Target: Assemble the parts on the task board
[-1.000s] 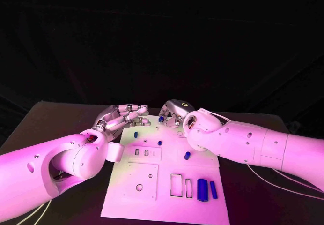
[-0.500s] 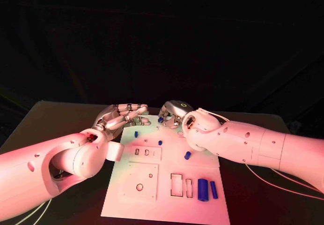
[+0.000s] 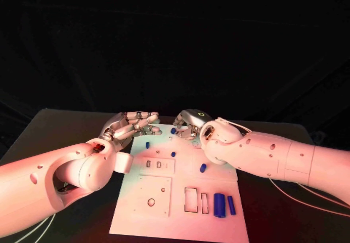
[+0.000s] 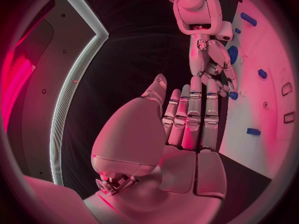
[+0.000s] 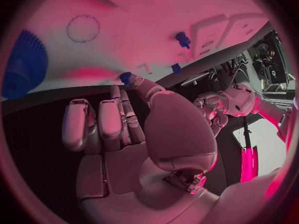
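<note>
Left hand (image 3: 131, 125) at task board's (image 3: 175, 212) far-left corner, fingers straight and spread, holding nothing | board mid-table, blue parts (image 3: 219, 205) lying on it | right hand (image 3: 191, 122) at far edge, fingertip touching small blue part (image 5: 126, 77).

The right hand (image 5: 134, 134) reaches toward the task board (image 5: 143, 30); a fingertip touches a small blue part (image 5: 126, 77); a blue gear (image 5: 24, 63) lies apart.
</note>
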You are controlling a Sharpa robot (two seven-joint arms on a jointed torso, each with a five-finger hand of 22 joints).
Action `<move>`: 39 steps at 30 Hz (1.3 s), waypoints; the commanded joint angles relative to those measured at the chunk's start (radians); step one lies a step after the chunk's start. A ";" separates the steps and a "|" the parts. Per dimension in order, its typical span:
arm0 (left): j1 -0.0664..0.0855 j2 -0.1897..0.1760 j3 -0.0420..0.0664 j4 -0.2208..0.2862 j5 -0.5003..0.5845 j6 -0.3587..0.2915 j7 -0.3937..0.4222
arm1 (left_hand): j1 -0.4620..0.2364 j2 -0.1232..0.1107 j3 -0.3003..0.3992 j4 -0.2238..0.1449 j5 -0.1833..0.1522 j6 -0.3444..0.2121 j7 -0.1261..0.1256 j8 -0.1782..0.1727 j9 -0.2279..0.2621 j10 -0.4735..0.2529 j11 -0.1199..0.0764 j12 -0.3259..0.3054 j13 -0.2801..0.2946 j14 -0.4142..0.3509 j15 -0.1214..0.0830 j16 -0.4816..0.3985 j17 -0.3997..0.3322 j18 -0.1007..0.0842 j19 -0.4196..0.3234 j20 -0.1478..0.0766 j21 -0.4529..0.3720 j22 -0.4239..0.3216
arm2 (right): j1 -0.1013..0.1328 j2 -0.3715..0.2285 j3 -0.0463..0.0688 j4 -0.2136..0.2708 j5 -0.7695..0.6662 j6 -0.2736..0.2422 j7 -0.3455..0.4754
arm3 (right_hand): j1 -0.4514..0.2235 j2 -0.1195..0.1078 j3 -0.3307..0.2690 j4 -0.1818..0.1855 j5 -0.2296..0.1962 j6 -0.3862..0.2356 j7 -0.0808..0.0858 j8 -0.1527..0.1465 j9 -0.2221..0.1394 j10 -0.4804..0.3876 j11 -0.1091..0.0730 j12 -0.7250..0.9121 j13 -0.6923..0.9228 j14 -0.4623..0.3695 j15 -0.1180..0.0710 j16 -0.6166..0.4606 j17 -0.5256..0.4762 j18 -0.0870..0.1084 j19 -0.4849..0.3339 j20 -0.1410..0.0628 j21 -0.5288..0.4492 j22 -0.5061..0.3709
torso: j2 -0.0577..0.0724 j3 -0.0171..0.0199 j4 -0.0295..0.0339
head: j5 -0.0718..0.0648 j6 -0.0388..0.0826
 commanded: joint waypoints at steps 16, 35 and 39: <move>0.002 -0.015 0.001 0.011 0.001 0.014 0.004 | 0.001 0.009 0.003 -0.006 0.004 0.001 0.007 -0.007 -0.001 -0.001 0.006 -0.007 -0.001 -0.007 0.001 0.004 0.002 0.012 -0.002 -0.001 0.005 0.000 | 0.017 -0.326 0.020 0.229 0.242 0.158 0.024 | -0.015 -0.040 -0.292 0.105 0.080 -0.048 -0.024 0.040 0.033 0.239 -0.053 0.723 0.600 0.057 -0.038 0.186 0.252 -0.031 0.111 -0.036 0.105 0.178 | -0.007 0.0027 -0.0222 | -0.002 0.014; 0.002 -0.015 0.000 0.007 0.003 0.016 0.003 | 0.001 0.009 0.003 -0.006 0.004 0.001 0.007 -0.007 -0.001 -0.001 0.006 -0.008 0.000 -0.007 0.001 0.004 0.003 0.012 -0.003 -0.001 0.005 0.000 | 0.014 -0.318 0.021 0.186 0.185 0.174 -0.010 | 0.044 0.003 -0.360 0.150 0.143 -0.100 -0.013 0.102 0.074 0.312 -0.038 1.185 1.075 0.078 -0.018 0.283 0.407 -0.044 0.148 -0.020 0.144 0.243 | -0.006 -0.0009 -0.0163 | -0.010 0.003; 0.002 -0.015 0.000 0.006 0.003 0.016 0.003 | 0.001 0.009 0.003 -0.006 0.004 0.001 0.007 -0.007 -0.001 -0.001 0.006 -0.008 0.000 -0.007 0.001 0.004 0.003 0.012 -0.003 -0.001 0.005 0.000 | 0.014 -0.306 0.021 0.170 0.185 0.170 -0.016 | 0.047 0.006 -0.359 0.151 0.149 -0.101 -0.012 0.105 0.075 0.313 -0.038 1.188 1.078 0.079 -0.017 0.285 0.411 -0.045 0.150 -0.020 0.146 0.246 | -0.006 -0.0003 -0.0161 | -0.009 0.002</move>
